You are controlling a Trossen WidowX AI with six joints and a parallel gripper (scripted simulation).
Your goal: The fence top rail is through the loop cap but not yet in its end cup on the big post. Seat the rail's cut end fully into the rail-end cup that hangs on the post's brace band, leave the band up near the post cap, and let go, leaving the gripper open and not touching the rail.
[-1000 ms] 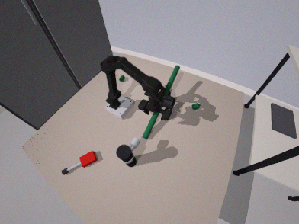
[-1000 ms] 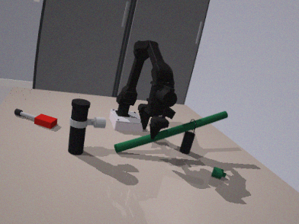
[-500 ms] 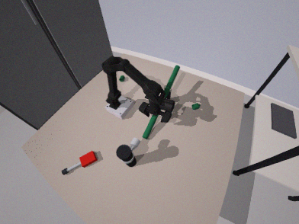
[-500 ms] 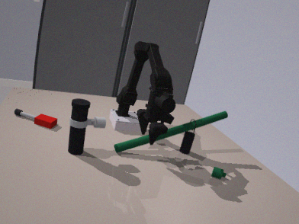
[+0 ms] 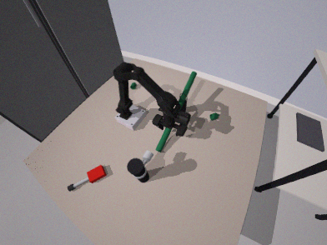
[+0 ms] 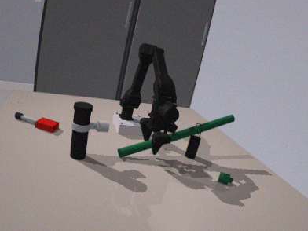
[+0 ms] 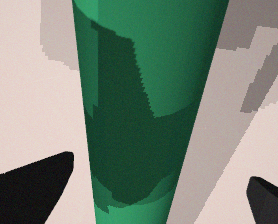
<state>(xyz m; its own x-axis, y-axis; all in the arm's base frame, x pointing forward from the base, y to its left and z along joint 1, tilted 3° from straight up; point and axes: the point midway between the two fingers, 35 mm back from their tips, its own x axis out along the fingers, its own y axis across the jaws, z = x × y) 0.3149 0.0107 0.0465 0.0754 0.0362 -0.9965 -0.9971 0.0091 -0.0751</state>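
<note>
The green rail runs through the wire loop on the short black post. It slopes down toward the big black post. Its low end is outside the white rail-end cup, lower than the cup, with a gap between them. The cup hangs on the white band, high on the big post below its cap. My gripper is open, with its fingertips on either side of the rail. No finger contact shows in the wrist view.
A red block with a grey handle lies to one side of the big post. A small green piece lies beside the short post; another lies behind the white arm base.
</note>
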